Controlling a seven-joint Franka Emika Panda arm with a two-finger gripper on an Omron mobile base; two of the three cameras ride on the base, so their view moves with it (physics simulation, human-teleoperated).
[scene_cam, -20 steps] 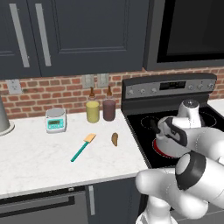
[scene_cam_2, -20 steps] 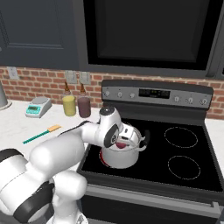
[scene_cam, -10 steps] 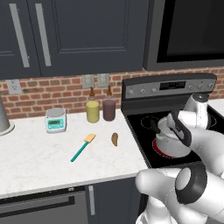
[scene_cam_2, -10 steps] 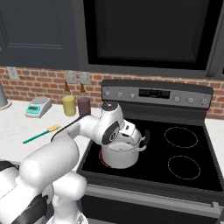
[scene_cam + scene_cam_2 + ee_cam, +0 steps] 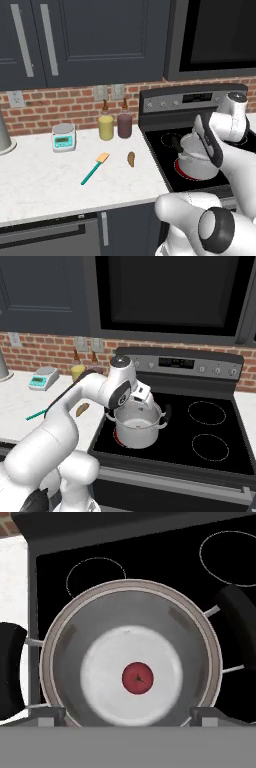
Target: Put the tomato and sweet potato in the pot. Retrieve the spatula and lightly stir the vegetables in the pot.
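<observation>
The steel pot (image 5: 60,662) stands on the stove's front left burner, and I look straight down into it. The dark-red tomato (image 5: 138,678) lies loose in the middle of its floor. My gripper (image 5: 128,714) hangs open above the pot (image 5: 196,162), its fingertips (image 5: 47,714) wide apart and holding nothing. From the right, the gripper (image 5: 142,402) sits just over the pot's rim (image 5: 136,426). The sweet potato (image 5: 131,159) lies on the white counter left of the stove. The teal-handled spatula (image 5: 94,169) lies a little further left, blade pointing to the back.
A yellow jar (image 5: 105,127) and a maroon jar (image 5: 124,125) stand by the brick wall behind the sweet potato. A small kitchen scale (image 5: 63,137) sits further left. The black stovetop (image 5: 210,431) has bare burners to the right of the pot.
The jaws have spread wide and the hand has lifted a little above the pot. The tomato now lies free on the pot's floor.
</observation>
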